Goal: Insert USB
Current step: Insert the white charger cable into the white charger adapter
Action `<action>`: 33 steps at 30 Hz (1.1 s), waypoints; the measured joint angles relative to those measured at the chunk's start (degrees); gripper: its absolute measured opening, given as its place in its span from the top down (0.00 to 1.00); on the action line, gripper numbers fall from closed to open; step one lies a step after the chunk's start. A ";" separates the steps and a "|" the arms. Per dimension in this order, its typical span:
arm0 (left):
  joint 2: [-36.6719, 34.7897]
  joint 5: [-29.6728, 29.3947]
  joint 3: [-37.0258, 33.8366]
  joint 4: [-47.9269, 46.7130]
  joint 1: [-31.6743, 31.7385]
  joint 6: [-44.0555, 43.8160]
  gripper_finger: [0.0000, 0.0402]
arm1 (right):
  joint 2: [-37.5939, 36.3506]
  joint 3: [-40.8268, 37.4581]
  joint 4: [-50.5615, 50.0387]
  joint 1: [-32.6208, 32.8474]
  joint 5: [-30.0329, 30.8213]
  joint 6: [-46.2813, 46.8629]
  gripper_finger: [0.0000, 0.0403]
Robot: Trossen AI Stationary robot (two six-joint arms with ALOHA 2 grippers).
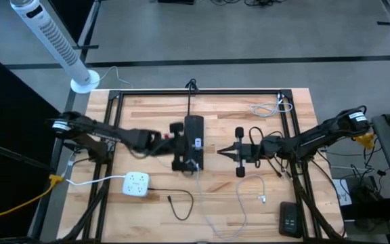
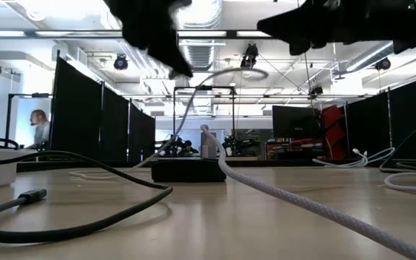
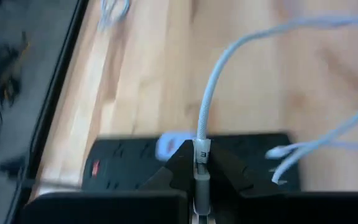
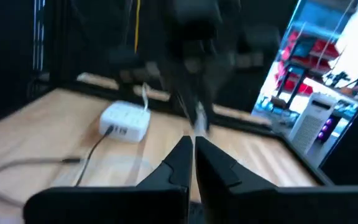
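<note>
Black left end effector (image 3: 199,167) pinches white cable (image 3: 211,93), plug hidden.

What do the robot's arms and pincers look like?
Both arms are dark and thin, with joints, and black cables run along them. The left arm and right arm each carry a white band near the base. Each pincer, left and right, has two black pointed fingers.

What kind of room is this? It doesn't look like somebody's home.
Most likely a robotics lab or workshop: a wooden table framed in black rails, black partition panels around the floor, exposed ceiling ducts overhead, and a person at a screen behind.
</note>
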 joint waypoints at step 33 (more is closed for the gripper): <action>15.20 -8.15 0.75 4.40 -6.74 -6.56 0.96 | 25.15 27.54 -31.21 3.04 11.31 -5.42 0.80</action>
